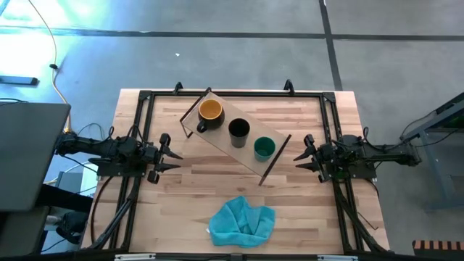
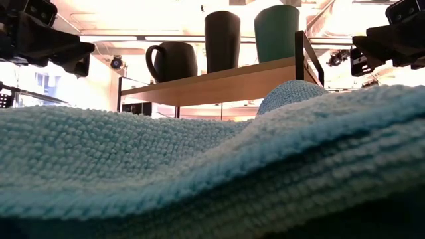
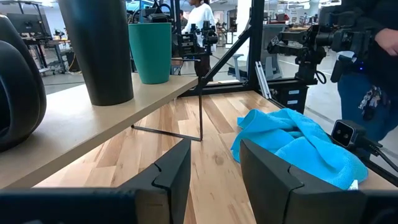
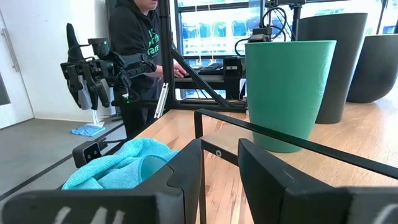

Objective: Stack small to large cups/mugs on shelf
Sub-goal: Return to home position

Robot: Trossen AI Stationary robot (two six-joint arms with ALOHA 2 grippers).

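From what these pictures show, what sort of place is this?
Most likely a robotics lab or workshop: a bare concrete floor lies around the table, another robot arm shows in the room behind, and a person stands near it.

You ran two dark arms.
Your left arm (image 1: 101, 151) and right arm (image 1: 377, 154) were matte black, with black cables (image 1: 109, 210) and angular wedge-shaped fingers (image 3: 171, 177).

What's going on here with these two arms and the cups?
Nothing is being held. The yellow mug, black cup and green cup stand in a row on the shelf. The left gripper and right gripper sit open and empty at either side of it. A teal cloth lies at the table front.
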